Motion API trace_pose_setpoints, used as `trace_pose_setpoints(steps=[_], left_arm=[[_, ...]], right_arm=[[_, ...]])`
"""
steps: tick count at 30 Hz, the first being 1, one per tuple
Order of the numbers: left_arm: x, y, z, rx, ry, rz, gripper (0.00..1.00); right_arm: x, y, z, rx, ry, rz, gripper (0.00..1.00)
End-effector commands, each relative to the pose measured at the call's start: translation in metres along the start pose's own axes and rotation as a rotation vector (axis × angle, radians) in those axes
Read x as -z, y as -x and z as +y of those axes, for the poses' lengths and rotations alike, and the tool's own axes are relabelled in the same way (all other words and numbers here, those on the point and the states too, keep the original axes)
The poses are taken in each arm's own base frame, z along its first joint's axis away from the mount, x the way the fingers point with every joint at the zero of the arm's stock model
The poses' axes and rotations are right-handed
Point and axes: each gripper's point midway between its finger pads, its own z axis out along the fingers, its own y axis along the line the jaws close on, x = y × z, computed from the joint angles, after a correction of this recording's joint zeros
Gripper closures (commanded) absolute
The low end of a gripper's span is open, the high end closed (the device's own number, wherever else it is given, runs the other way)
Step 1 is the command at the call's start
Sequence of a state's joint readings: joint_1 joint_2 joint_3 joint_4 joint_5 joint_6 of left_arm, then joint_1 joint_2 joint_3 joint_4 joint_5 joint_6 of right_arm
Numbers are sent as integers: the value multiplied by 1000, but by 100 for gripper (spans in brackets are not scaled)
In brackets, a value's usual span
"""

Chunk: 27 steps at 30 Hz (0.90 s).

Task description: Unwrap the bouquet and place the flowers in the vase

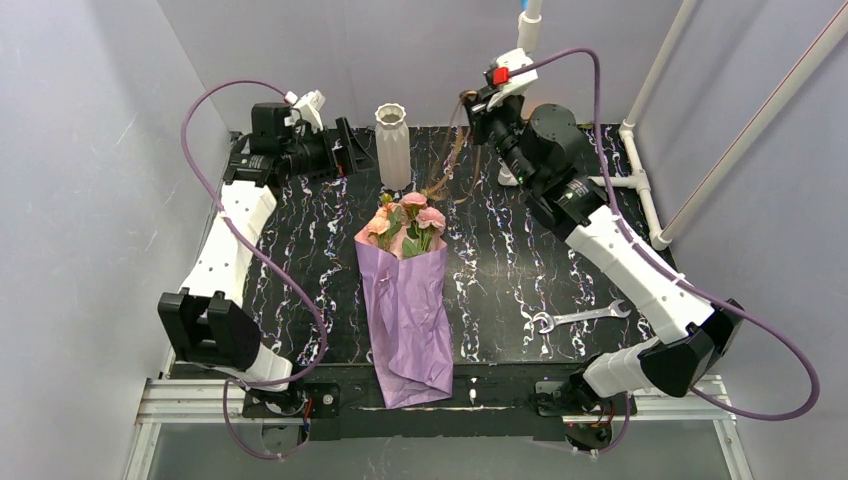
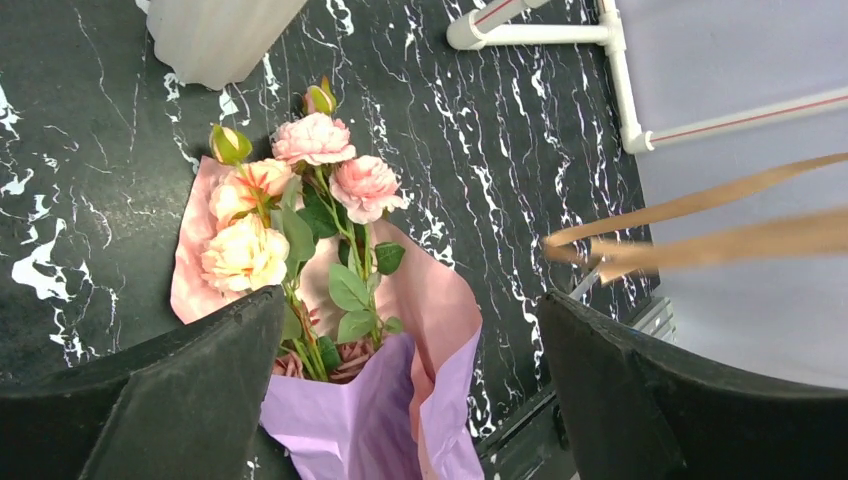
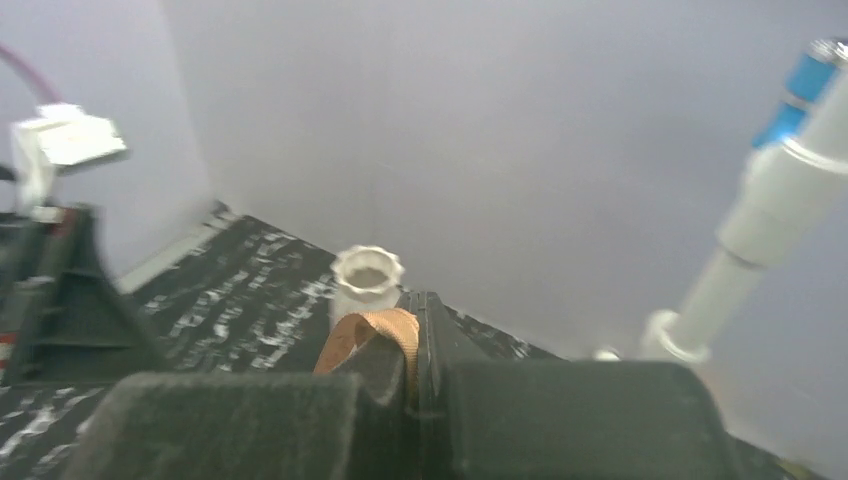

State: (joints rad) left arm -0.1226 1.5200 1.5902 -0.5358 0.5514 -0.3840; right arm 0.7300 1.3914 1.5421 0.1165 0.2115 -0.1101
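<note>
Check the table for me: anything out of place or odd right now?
A metal wrench lies on the table's right side, unrelated to the flowers. The bouquet's wrapped end also appears to overhang the near edge.

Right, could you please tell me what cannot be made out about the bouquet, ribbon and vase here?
- Ribbon: right wrist view, its run below the pinch is hidden by the shut right gripper; top view, too thin to tell whether it is tied.
- Flowers: top view, lower stems hidden inside the purple paper.
- Vase: left wrist view, cut off by the top edge; its inside is too blurred in the right wrist view.
</note>
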Motion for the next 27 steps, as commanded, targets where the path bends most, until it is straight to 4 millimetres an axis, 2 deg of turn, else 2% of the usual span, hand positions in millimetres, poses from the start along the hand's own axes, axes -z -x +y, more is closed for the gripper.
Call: trace_pose_setpoints(steps=[1, 5, 9, 14, 16, 22, 27], left_arm=[[45, 20, -47, -209, -140, -172, 2], [52, 15, -52, -326, -164, -158, 2], [50, 0, -48, -387, -188, -106, 2], [44, -24, -37, -401, -189, -43, 2], [43, -33, -32, -403, -187, -19, 2], [40, -58, -22, -429, -171, 20, 2], [34, -86, -9, -441, -171, 80, 2]], right_arm=[[20, -7, -58, 55, -173, 64, 99], [66, -27, -106, 133, -266, 186, 99], [112, -61, -142, 219, -325, 357, 99], [151, -105, -186, 320, -383, 572, 99], [164, -125, -211, 326, -427, 646, 99], [179, -193, -256, 336, -437, 835, 99], [180, -259, -263, 344, -353, 978, 99]])
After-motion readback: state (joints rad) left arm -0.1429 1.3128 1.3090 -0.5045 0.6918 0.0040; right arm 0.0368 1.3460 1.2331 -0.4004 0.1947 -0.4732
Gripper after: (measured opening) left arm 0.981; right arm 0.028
